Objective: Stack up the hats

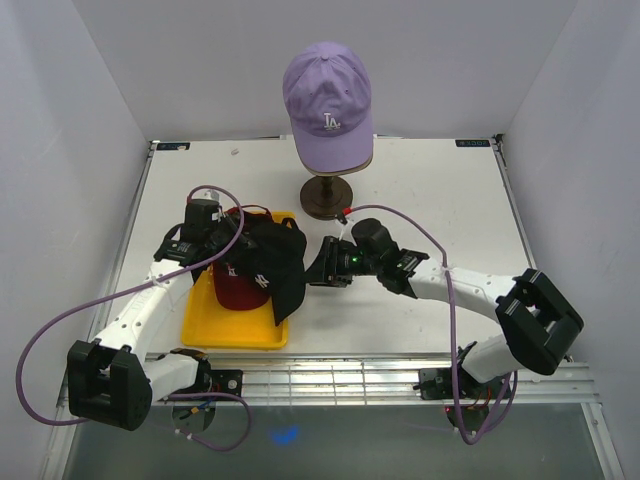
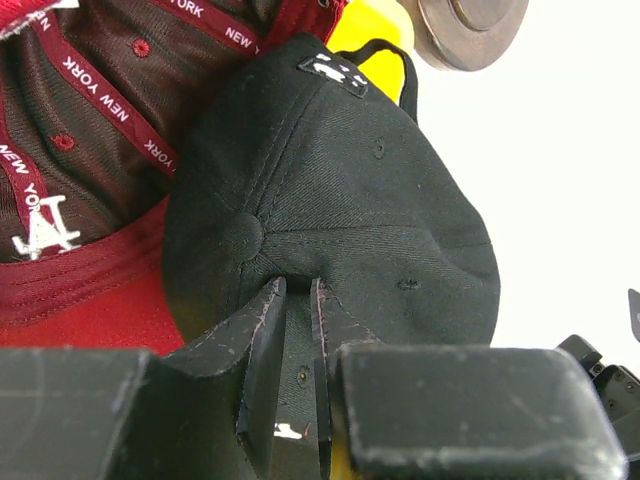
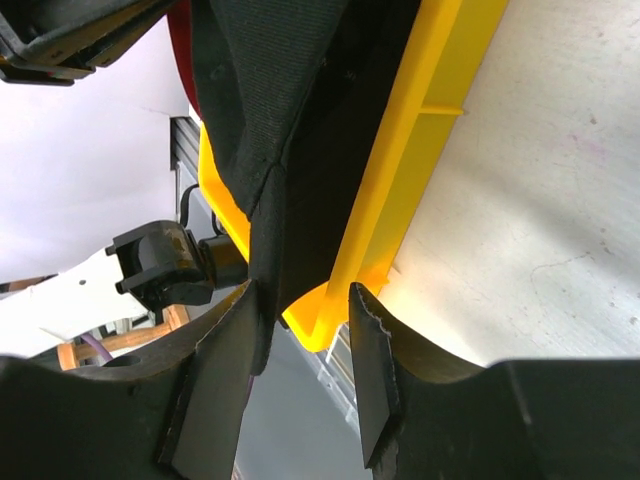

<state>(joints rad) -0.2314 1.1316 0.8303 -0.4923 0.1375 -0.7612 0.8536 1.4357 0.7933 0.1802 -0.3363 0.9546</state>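
Note:
A black cap (image 1: pixel 278 258) hangs over the right side of the yellow tray (image 1: pixel 215 330), above a dark red cap (image 1: pixel 236 290) lying in it. My left gripper (image 1: pixel 236 236) is shut on the black cap's crown fabric (image 2: pixel 330 200). The red cap (image 2: pixel 80 290) lies open side up, showing "NEW YORK" tape. My right gripper (image 1: pixel 318 263) is open beside the tray's right edge; the black cap's brim (image 3: pixel 270 110) hangs against its left finger (image 3: pixel 225 360). A lavender LA cap (image 1: pixel 327 98) sits on the mannequin head. A tan cap and a gold-R cap are not in view.
The mannequin's dark stand base (image 1: pixel 327 196) is just behind the two grippers and shows at the top of the left wrist view (image 2: pixel 470 25). The tray's corner (image 3: pixel 330 320) lies beyond my right fingers. White walls enclose the table on three sides.

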